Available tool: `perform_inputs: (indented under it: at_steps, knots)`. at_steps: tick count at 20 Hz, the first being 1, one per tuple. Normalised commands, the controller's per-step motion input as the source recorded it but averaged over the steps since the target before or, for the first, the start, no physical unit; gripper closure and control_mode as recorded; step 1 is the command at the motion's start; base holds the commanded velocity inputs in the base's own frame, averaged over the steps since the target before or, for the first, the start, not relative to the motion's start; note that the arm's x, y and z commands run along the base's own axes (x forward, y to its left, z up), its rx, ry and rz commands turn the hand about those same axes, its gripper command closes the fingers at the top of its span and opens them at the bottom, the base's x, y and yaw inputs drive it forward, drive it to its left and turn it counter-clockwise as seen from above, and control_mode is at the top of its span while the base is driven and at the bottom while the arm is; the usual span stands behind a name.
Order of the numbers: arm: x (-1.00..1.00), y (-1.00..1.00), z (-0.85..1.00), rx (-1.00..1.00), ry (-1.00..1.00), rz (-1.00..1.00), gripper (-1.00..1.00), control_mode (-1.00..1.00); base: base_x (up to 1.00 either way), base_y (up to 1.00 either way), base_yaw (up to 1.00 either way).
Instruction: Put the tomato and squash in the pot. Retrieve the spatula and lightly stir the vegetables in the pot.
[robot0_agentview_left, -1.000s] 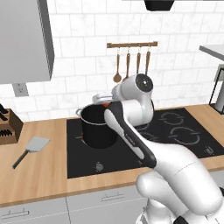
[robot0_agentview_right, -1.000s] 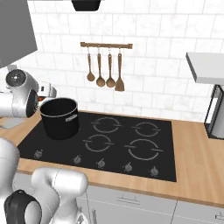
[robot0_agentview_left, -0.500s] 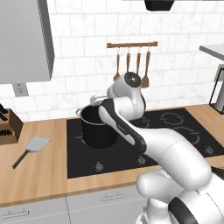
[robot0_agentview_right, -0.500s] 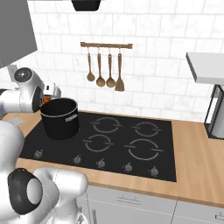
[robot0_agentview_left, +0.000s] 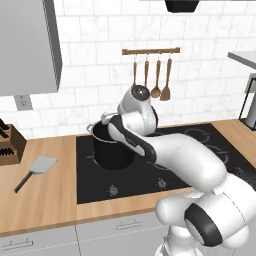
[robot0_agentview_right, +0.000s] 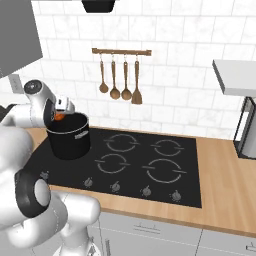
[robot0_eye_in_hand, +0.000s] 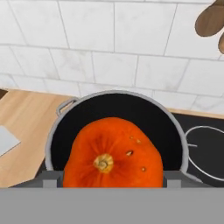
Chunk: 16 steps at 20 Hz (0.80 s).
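The black pot (robot0_agentview_left: 112, 152) (robot0_agentview_right: 70, 139) stands on the back left burner of the hob. My gripper (robot0_agentview_right: 60, 112) (robot0_agentview_left: 107, 119) hovers just over its rim, shut on the orange squash (robot0_eye_in_hand: 112, 151) (robot0_agentview_right: 59, 117). In the hand view the squash hangs above the pot's dark opening and grey rim (robot0_eye_in_hand: 118, 93), and it covers much of the inside. The tomato is hidden. The spatula (robot0_agentview_left: 42, 165) lies flat on the wooden counter left of the hob, its dark handle pointing to the front left. A corner of the spatula's blade (robot0_eye_in_hand: 6, 141) shows at the left edge.
A knife block (robot0_agentview_left: 7, 141) stands at the counter's far left. Wooden spoons and a turner (robot0_agentview_right: 120, 75) hang from a rail on the tiled wall behind the hob (robot0_agentview_right: 145, 160). A grey cabinet (robot0_agentview_left: 25, 45) hangs at upper left.
The arm has reached forward, carrying the squash from beside the pot's near side to over its opening. The pot and the spatula have stayed put.
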Motion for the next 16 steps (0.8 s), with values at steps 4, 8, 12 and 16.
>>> perform_inputs:
  at_steps: [4, 8, 12, 16]
  knots:
    - [0.35, 0.00, -0.31, -0.03, 0.01, -0.02, 1.00, -1.00, 0.00, 0.00, 0.00]
    - [0.37, 0.00, -0.27, -0.03, 0.01, -0.01, 1.00, -1.00, 0.00, 0.00, 0.00]
    - [0.33, 0.03, -0.27, 0.00, 0.00, -0.01, 1.00, -1.00, 0.00, 0.00, 0.00]
    - [0.27, 0.06, -0.31, 0.00, 0.00, -0.01, 1.00, -1.00, 0.00, 0.00, 0.00]
